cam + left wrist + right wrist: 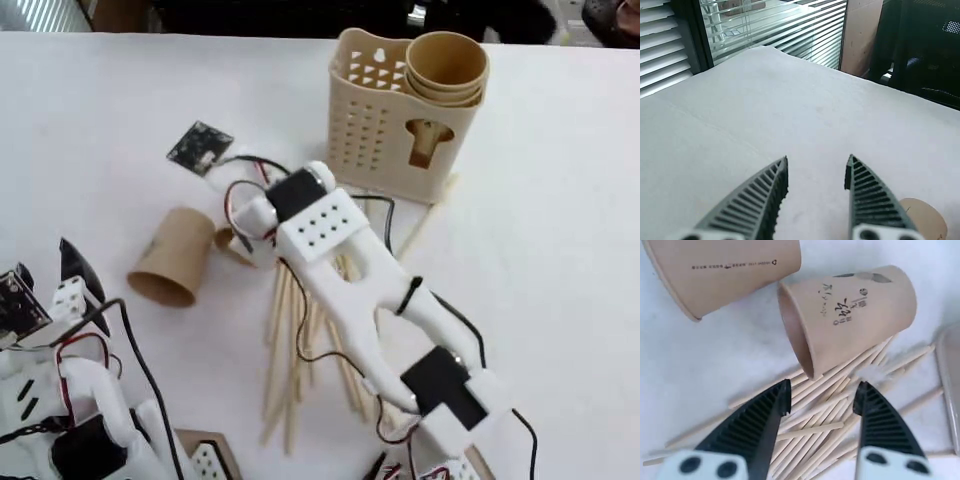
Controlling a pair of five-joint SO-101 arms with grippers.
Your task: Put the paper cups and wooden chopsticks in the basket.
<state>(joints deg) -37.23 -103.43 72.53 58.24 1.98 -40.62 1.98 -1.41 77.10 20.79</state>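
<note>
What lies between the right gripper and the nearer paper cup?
In the right wrist view, loose wooden chopsticks lie between the right gripper and that paper cup.

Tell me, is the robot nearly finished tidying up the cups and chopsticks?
Not yet. The basket already holds stacked cups. The right gripper is open over the chopsticks, holding nothing. Left to do: one lying cup, a second lying cup and the chopsticks.

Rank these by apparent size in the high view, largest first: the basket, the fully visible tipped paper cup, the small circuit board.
1. basket, clearly largest, even allowing that its height brings it nearer the camera.
2. tipped paper cup.
3. circuit board, smallest.
</note>
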